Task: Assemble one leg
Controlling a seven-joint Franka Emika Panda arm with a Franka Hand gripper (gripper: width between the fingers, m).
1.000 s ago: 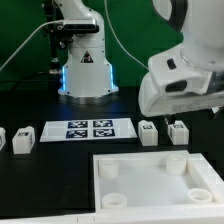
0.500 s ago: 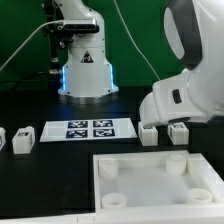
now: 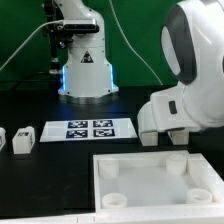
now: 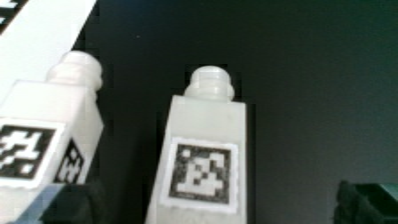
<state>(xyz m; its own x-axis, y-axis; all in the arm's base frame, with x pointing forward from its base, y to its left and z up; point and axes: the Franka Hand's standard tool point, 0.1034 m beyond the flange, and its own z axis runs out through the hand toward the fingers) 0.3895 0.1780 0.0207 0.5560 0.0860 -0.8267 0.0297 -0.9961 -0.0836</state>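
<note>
- Fingers [image 4: 374, 203] stand wide apart with nothing in them; only their dark tips show at the edge of the wrist view.
- Between the fingers rests the leg [image 4: 210, 150] on the dark surface [image 4: 302, 60], tag facing the wrist camera, rounded peg end pointing away.
- Just outside one finger sits a second leg [image 4: 50, 120], with a narrow gap between the two.
- Judgement: the step in hand is the approach for a grasp. To do it well, one finger should slip into that gap without nudging the neighbour. Both should meet the long sides squarely and close only once low enough.
- In the exterior view the arm [image 3: 195, 90] only partly hides both.
</note>
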